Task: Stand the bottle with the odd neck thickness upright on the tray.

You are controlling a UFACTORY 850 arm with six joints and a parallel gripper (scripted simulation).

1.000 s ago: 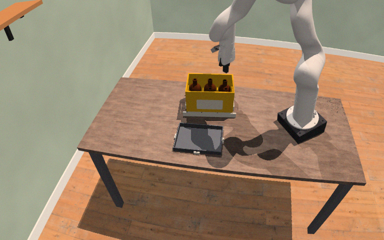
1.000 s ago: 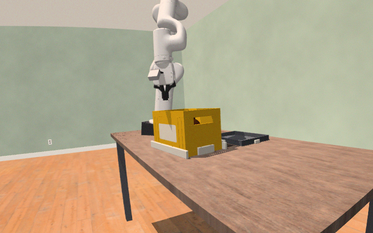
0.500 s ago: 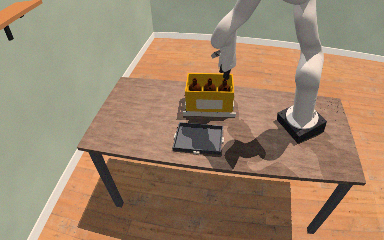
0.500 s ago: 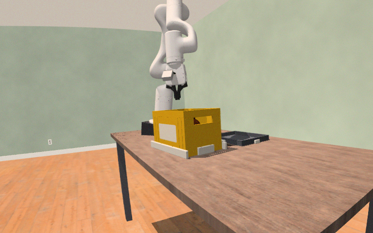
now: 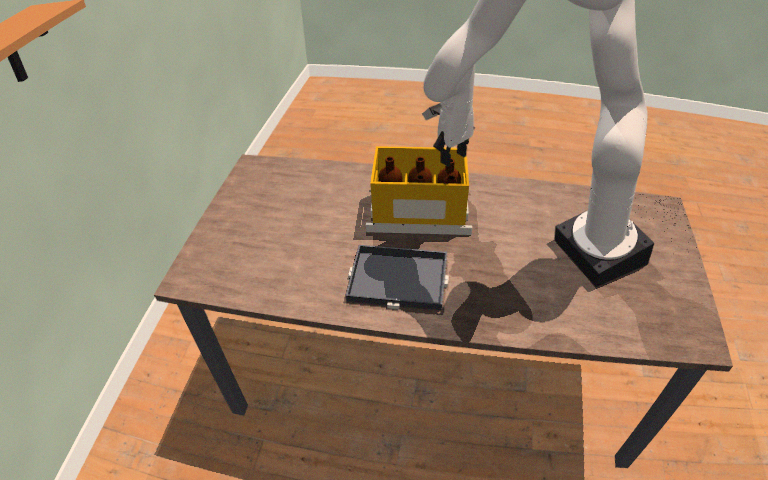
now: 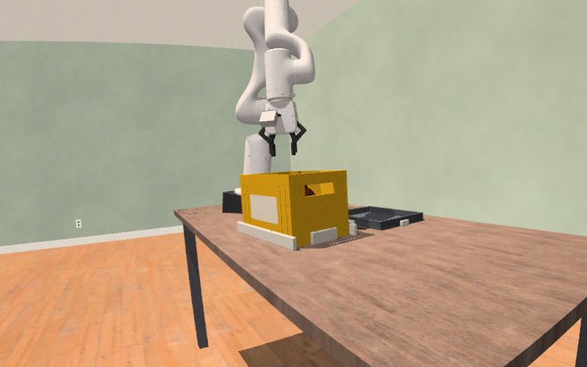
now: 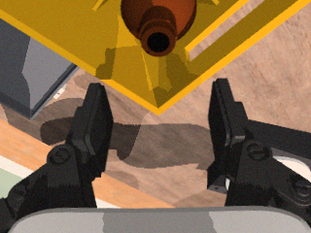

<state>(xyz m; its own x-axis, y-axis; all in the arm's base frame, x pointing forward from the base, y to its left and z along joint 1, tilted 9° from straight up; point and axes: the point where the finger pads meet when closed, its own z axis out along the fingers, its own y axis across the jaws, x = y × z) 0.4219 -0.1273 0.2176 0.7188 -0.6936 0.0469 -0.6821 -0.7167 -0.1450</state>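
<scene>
The yellow crate (image 5: 419,208) (image 6: 318,212) (image 7: 151,83) stands at the back middle of the table and holds several brown bottles, upright in its cells. Three bottles (image 5: 390,169) (image 5: 420,168) (image 5: 449,173) show in the top view. My gripper (image 5: 450,149) (image 6: 282,151) (image 7: 158,99) is open and empty, a little above the crate's back right corner. In the wrist view the corner cell's bottle (image 7: 158,7) stands just ahead of the fingers, its mouth open to the camera. The dark tray (image 5: 396,277) (image 6: 385,217) lies empty on the table in front of the crate.
Pale stop blocks (image 5: 417,229) (image 6: 266,235) sit around the crate's foot. The robot's black base (image 5: 603,249) stands on the table to the right of the crate.
</scene>
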